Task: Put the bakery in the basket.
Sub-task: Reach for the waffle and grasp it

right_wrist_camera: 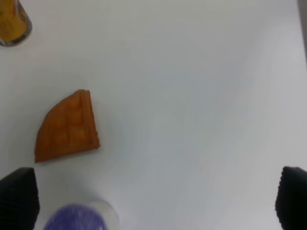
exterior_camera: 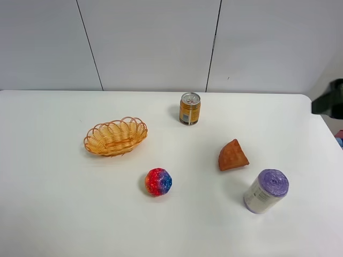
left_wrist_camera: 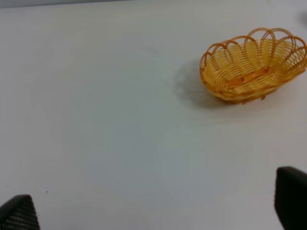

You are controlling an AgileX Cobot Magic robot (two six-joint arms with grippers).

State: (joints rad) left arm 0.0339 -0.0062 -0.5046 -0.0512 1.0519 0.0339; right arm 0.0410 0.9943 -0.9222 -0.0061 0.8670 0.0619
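Observation:
The bakery, an orange-brown waffle wedge (exterior_camera: 232, 155), lies on the white table right of centre; in the right wrist view (right_wrist_camera: 67, 127) its grid face is up. The golden wicker basket (exterior_camera: 140, 128) stands empty at the left, well apart from the waffle. It also shows in the left wrist view (left_wrist_camera: 230, 91). My left gripper (left_wrist_camera: 153, 211) is open and empty above bare table, short of the basket. My right gripper (right_wrist_camera: 156, 203) is open and empty, above the table beside the waffle. A dark part of the right arm (exterior_camera: 328, 99) shows at the right edge.
A gold drink can (exterior_camera: 189, 108) stands at the back centre, also in the right wrist view (right_wrist_camera: 13, 21). A red-blue speckled ball (exterior_camera: 158, 181) lies in front of the basket. A white cylinder with a purple top (exterior_camera: 266, 191) stands near the waffle.

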